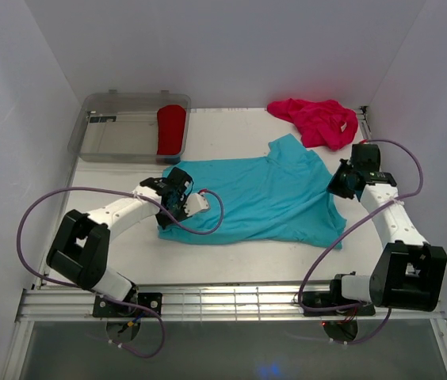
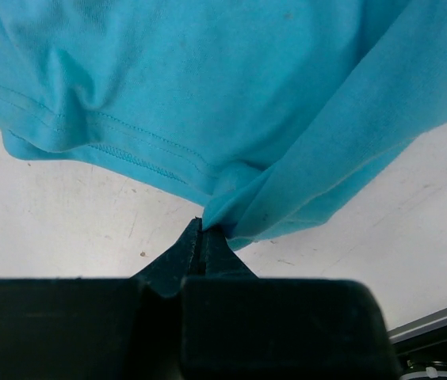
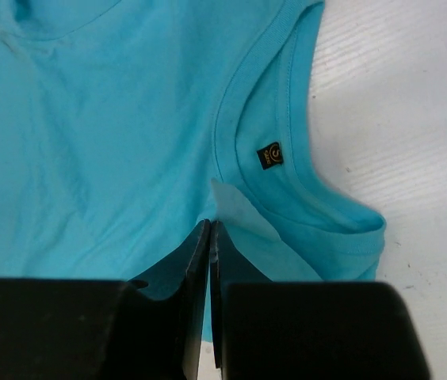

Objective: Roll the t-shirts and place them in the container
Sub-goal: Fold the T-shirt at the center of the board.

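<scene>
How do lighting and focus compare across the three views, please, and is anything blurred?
Top external: even, diffuse light, only soft shadows, a faint blue glint on the near panel. Left wrist: stitching on the turquoise t-shirt is sharp, the left gripper a near-black mass. Right wrist: the collar label is crisp, the right gripper dark, the table bright yet textured. No obvious blur.

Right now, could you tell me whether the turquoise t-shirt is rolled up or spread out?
Spread out: the turquoise t-shirt lies mostly flat across the table, with no rolled section visible in any view.
</scene>
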`<state>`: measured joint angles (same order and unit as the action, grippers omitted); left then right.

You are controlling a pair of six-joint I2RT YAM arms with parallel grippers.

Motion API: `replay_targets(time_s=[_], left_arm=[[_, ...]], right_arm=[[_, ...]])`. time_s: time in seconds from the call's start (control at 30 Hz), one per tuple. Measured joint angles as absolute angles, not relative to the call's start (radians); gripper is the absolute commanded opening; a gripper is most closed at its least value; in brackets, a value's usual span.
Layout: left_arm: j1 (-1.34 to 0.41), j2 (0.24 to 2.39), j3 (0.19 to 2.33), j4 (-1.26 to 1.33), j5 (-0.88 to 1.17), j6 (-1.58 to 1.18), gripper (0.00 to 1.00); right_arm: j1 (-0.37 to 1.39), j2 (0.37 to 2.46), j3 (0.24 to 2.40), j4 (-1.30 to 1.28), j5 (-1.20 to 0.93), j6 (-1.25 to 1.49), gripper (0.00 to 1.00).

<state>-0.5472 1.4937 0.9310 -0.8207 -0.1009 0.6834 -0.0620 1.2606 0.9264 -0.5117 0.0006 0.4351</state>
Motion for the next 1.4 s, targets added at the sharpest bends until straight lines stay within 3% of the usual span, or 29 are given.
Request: replay_targets(time_s=[0.67,0.87,1.03,1.13,1.2,1.23,1.27,1.4], left_arm=[[-0.458,1.666,1.06,-0.827,-0.114,0.663,0.0],[-0.458,1.697,1.062,-0.824,-0.118,0.66,0.11],[-0.456,1.699,1.065,-0.805,-0.133,0.651,0.14],[-0.45,1.699,1.071,-0.791,-0.144,0.642,0.23],[-0.443,1.702,1.076,-0.781,-0.15,0.636,0.33],[-0.439,1.705,1.077,-0.778,-0.152,0.632,0.46],[-0.434,1.708,1.079,-0.775,-0.155,0.632,0.49],[-0.4,1.715,1.092,-0.779,-0.171,0.614,0.55]], right_arm=[[-0.001,1.446,1.097,-0.467,0.103,0.36,0.08],[0.038,1.496,1.1,-0.462,0.11,0.354,0.08],[0.038,1.514,1.1,-0.461,0.115,0.352,0.08],[0.038,1.537,1.105,-0.461,0.124,0.347,0.08],[0.038,1.554,1.113,-0.462,0.128,0.344,0.31],[0.038,1.564,1.121,-0.464,0.13,0.343,0.41],[0.038,1.576,1.132,-0.471,0.131,0.34,0.53],[0.039,1.637,1.221,-0.529,0.178,0.33,0.65]])
